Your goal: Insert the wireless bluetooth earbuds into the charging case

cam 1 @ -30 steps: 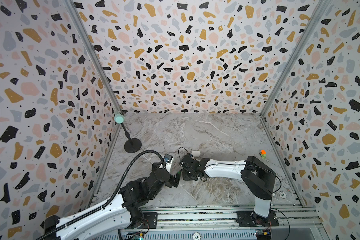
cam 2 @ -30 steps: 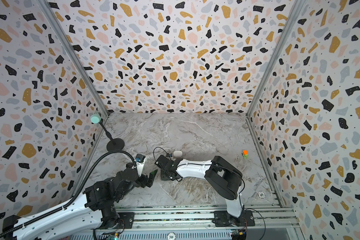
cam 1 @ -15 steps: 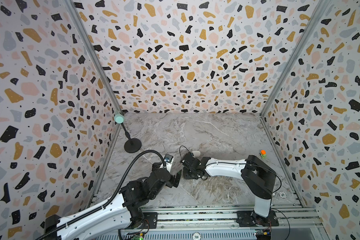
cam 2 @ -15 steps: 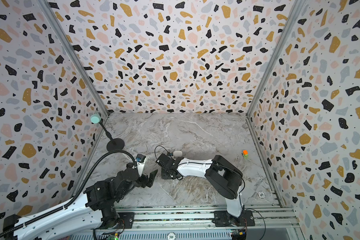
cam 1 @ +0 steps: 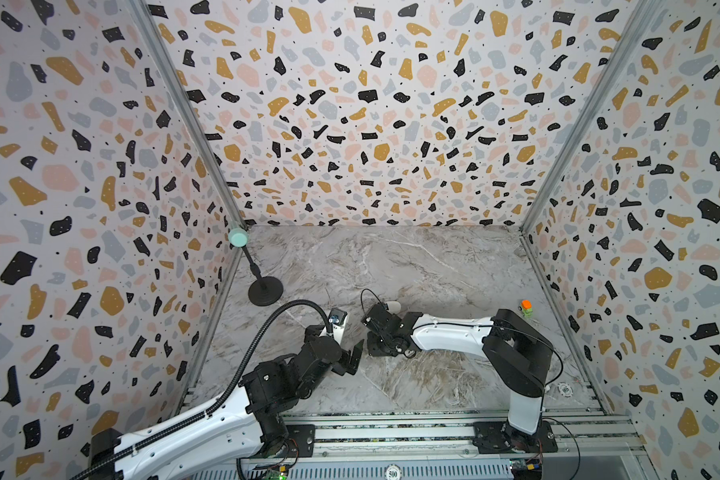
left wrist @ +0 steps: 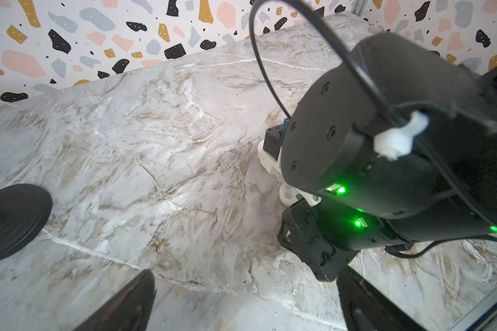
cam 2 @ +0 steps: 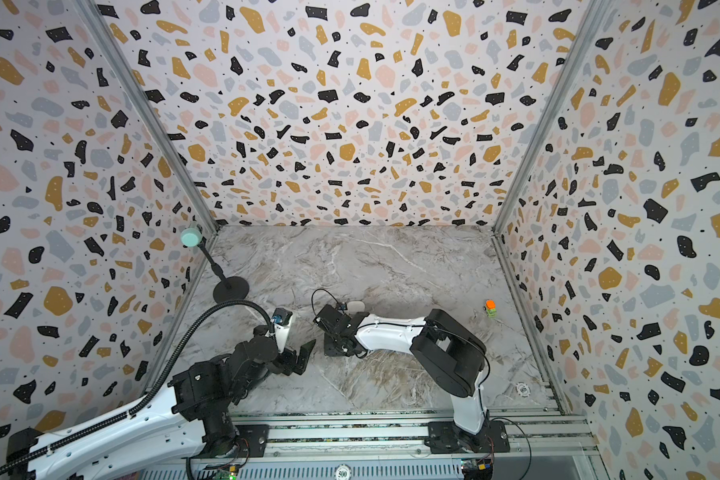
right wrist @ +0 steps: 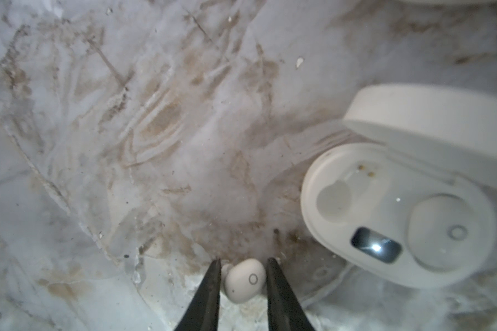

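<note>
1. Marble tabletop (cam 1: 433,266), terrazzo walls on 3 sides. In both top views: mic stand (cam 1: 265,291) at 10 o'clock of table ctr, orange-green block (cam 1: 526,308) at 3, poker chip (cam 1: 565,388) approx at 4.
2. R gripper (right wrist: 244,261): near table ctr, pointing down. Jaws nearly closed, black fingertips (right wrist: 211,286) against both sides of a small white earbud (right wrist: 245,280), which is pinched low over the marble.
3. Charging case (right wrist: 390,183): near that earbud, not touching it, lid (right wrist: 428,120) up. One well holds the seated earbud (right wrist: 448,232); other well (right wrist: 333,200) unfilled.
4. L gripper (cam 1: 352,358): at 8 o'clock of R gripper, close by. Jaws fully apart, nothing btwn them.
5. White oval item (cam 1: 393,306) at 12 o'clock of R wrist, on the marble; can't tell what it is.
</note>
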{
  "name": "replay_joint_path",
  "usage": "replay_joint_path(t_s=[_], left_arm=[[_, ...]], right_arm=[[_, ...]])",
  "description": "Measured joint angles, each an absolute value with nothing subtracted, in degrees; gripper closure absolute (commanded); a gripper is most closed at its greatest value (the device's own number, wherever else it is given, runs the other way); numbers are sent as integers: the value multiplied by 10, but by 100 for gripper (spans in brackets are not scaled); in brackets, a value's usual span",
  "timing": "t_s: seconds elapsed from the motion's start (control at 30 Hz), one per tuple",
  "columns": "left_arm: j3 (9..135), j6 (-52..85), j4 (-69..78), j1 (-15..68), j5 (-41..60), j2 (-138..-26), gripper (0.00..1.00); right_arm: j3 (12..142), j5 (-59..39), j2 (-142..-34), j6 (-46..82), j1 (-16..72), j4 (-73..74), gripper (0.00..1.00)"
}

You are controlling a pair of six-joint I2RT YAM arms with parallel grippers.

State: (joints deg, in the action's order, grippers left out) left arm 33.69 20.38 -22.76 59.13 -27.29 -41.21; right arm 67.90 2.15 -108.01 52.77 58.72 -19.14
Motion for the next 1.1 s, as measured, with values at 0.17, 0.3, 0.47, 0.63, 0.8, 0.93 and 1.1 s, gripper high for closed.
replay_joint_path(t_s=[0.17,0.3,0.47,0.63,0.8,0.93,1.1], left_arm=[[337,204,-228,591,-273,-412,0],[337,204,-228,591,-273,-412,0],[337,204,-227,591,-273,-412,0],[337,204,-227,591,-273,-412,0],[337,204,-227,591,-273,-412,0],[337,203,-227,591,-273,-412,0],[337,204,-227,591,-273,-413,0]], right_arm=[[674,21,-1080,527,587,-177,72],[664,21,-1076,524,587,-159,72],[653,22,-1071,520,587,-146,72],[643,22,-1066,513,587,-134,72],[638,22,-1062,509,587,-132,73],[638,23,-1062,508,587,-132,73],[637,24,-1061,502,587,-132,73]])
